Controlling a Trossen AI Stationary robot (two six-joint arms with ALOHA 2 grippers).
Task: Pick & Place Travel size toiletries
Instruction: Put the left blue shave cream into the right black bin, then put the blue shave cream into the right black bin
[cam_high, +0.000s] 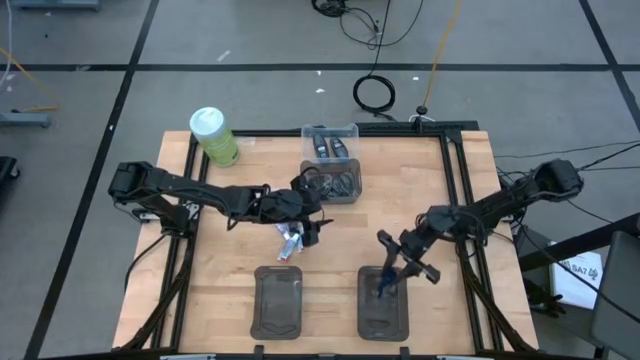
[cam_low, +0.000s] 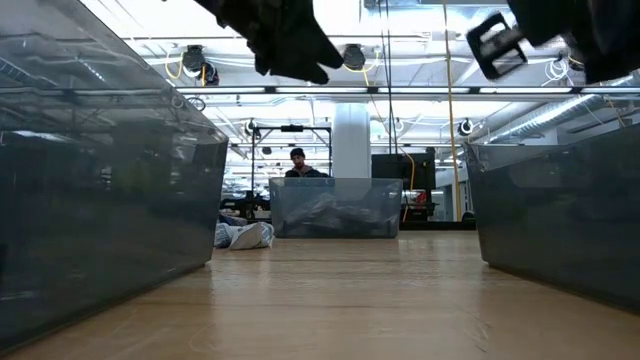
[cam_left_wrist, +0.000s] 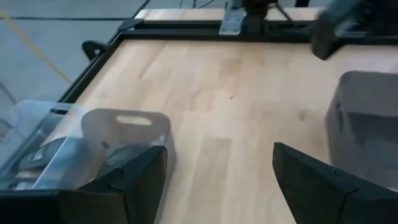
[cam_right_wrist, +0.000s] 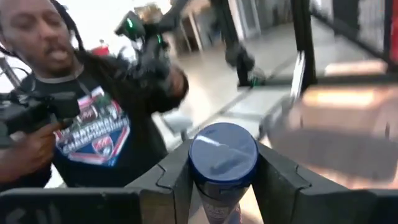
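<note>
Right gripper (cam_right_wrist: 222, 186) is clamped on a dark blue mini tube (cam_right_wrist: 222, 163), cap sitting between the fingers, hanging right over the right-hand grey tray (cam_high: 384, 302). Left gripper (cam_left_wrist: 217, 180) has its fingers spread wide with nothing in them, hovering mid-table beside the clear bin (cam_high: 331, 160) of toiletries. A couple of white-and-pale-blue mini tubes (cam_high: 291, 243) lie on the wood just below it.

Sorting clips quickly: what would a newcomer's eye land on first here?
The right gripper holds a dark blue tube between its fingers, above the right grey tray. The left gripper hangs open mid-table beside a small pile of toiletries, with a big green bottle at the far left corner.
</note>
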